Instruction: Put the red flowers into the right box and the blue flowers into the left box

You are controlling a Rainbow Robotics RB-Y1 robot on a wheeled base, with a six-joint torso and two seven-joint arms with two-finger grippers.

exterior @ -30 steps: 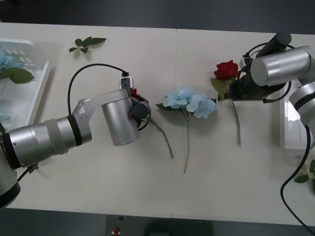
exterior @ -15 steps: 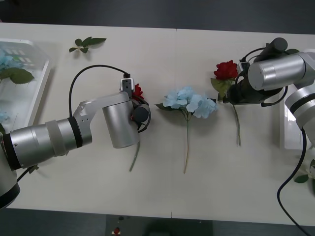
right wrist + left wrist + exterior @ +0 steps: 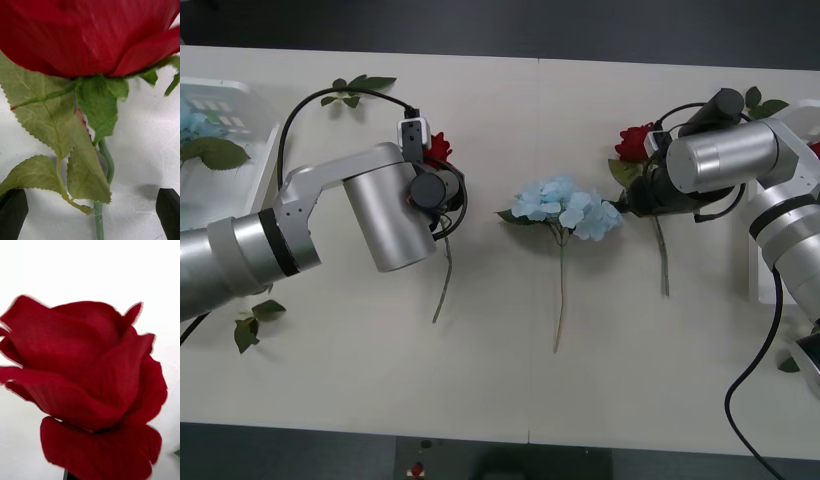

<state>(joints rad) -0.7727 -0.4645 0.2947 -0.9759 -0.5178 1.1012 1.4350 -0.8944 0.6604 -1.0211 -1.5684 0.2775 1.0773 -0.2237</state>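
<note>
The left gripper [image 3: 436,188] grips a red rose [image 3: 439,148] at ten o'clock of the blue flower [image 3: 566,208]; the right gripper [image 3: 92,213] straddles another rose's stem [image 3: 106,161], fingers apart, and may pinch leaves.

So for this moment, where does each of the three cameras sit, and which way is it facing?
Front view: above the arms, looking down at the table; both arms, left gripper, right gripper.
Right wrist view: on the right wrist, facing a red rose; open black fingers straddle its stem.
Left wrist view: on the left wrist, close on another red rose.
Shared: both roses also appear from the front.
</note>
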